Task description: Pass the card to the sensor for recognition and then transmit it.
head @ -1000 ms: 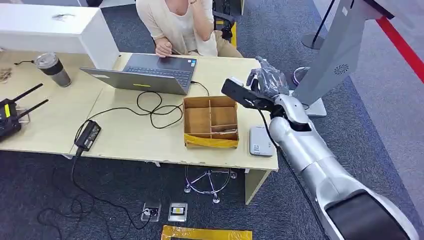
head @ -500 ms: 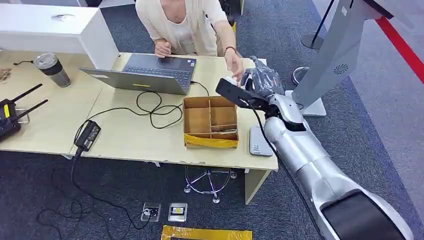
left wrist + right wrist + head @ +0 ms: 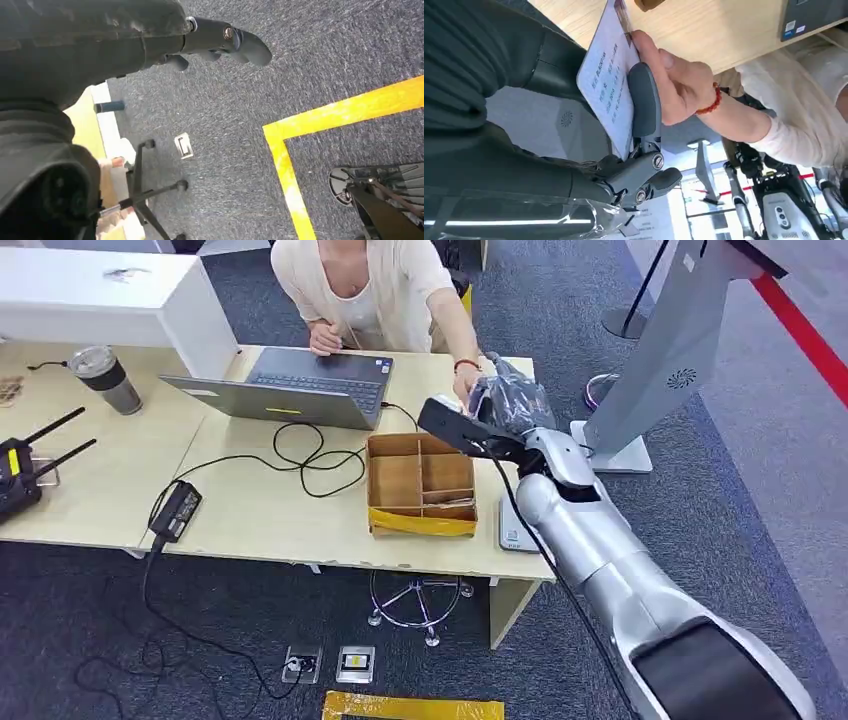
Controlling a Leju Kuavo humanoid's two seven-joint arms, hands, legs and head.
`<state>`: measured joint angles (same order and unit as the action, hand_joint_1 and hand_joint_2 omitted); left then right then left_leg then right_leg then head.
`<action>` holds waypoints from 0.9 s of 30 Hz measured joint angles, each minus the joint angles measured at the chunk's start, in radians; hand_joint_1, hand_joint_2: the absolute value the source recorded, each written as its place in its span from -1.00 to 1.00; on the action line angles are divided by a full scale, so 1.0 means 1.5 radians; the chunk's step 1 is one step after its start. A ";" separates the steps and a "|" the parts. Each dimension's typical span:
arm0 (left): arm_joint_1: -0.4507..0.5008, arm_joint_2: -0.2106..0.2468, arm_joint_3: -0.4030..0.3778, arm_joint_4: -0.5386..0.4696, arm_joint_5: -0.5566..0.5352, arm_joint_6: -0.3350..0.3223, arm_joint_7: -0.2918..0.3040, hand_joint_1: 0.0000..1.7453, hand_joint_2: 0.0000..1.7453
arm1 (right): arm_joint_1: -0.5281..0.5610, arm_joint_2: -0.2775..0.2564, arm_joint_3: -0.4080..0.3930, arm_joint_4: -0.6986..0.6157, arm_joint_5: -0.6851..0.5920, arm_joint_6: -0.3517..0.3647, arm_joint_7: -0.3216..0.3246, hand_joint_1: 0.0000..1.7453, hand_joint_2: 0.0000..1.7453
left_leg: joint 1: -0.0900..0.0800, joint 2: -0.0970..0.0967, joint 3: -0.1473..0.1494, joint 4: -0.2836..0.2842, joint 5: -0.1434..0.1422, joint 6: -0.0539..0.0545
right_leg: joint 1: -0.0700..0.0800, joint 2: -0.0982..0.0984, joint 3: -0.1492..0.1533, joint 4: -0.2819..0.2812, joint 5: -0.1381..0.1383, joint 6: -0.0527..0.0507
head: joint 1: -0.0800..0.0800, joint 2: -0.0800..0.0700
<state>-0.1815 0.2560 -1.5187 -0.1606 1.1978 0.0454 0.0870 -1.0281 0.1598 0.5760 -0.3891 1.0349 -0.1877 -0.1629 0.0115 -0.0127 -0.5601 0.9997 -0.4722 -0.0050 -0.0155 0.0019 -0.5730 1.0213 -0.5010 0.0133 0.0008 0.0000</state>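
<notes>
My left hand (image 3: 150, 45) hangs over the carpet, fingers curled in on nothing. My right hand (image 3: 505, 405), raised above the far table (image 3: 100, 500) corner beyond the cardboard box (image 3: 420, 482), grips the card (image 3: 610, 75) between thumb and fingers. A second ago the person's hand (image 3: 676, 82) was at the face; it has since reached across and now pinches the card's far edge. Judgement: handover stage reached; release follows once that hold is firm.
</notes>
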 joint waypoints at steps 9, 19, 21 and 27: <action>0.000 -0.002 0.000 0.000 0.003 0.009 0.011 -1.00 -1.00 | -0.001 0.010 0.000 0.004 0.003 -0.002 0.000 -1.00 -1.00 | 0.000 0.000 0.000 0.000 0.000 0.000 | 0.000 0.000 0.000 0.000 0.000 0.000 | 0.000 0.000; 0.000 -0.002 0.000 0.000 0.004 0.009 0.012 -1.00 -1.00 | -0.001 0.011 0.000 0.005 0.005 -0.005 -0.002 -1.00 -1.00 | 0.000 0.000 0.000 0.000 0.000 0.000 | 0.000 0.000 0.000 0.000 0.000 0.000 | 0.000 0.000; 0.000 -0.002 0.000 0.000 0.005 0.010 0.014 -1.00 -1.00 | -0.001 0.011 0.000 0.005 0.005 -0.009 0.000 -1.00 -1.00 | 0.000 0.000 0.000 0.000 0.000 0.000 | 0.000 0.000 0.000 0.000 0.000 0.000 | 0.000 0.000; 0.000 -0.002 0.000 0.000 0.011 0.012 0.019 -1.00 -1.00 | -0.005 0.011 0.000 0.005 0.004 -0.018 0.008 -1.00 -1.00 | 0.000 0.000 0.000 0.000 0.000 0.000 | 0.000 0.000 0.000 0.000 0.000 0.000 | 0.000 0.000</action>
<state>-0.1816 0.2529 -1.5187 -0.1606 1.2150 0.0634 0.1156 -1.0359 0.1759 0.5756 -0.3822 1.0407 -0.2151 -0.1503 0.0115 -0.0126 -0.5598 0.9999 -0.4722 -0.0051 -0.0154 0.0021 -0.5732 1.0213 -0.5009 0.0132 0.0008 0.0000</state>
